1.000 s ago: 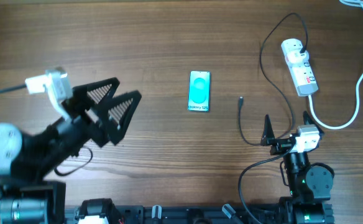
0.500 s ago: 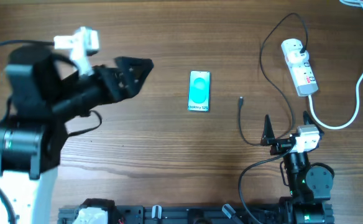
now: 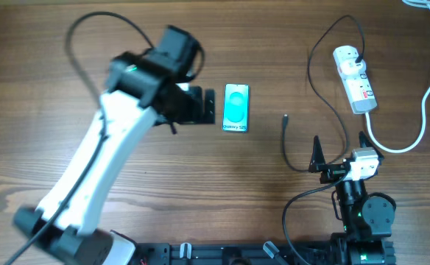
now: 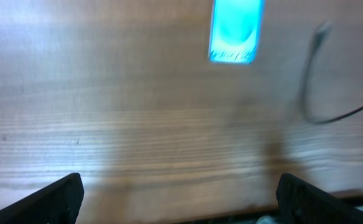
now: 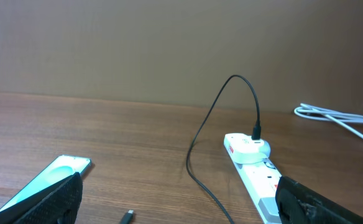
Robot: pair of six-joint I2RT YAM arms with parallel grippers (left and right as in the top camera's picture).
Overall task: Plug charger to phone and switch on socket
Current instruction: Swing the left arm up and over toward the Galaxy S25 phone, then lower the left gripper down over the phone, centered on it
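Note:
The phone lies flat mid-table with its turquoise screen up; it also shows in the left wrist view as the phone and in the right wrist view as the phone. The charger's black plug tip lies loose to the phone's right, and its cable loops back to a white adapter seated in the socket. My left gripper hangs open just left of the phone, holding nothing. My right gripper stands open near the front edge, between plug tip and socket.
A thick white cord runs from the socket's near end and curves off the far right corner. The black cable's loop lies on the table close to my right gripper. The left arm stretches diagonally over the left half.
My left arm has come down and reached toward the middle, bringing its open gripper beside the phone. The right arm, phone and charger have not moved.

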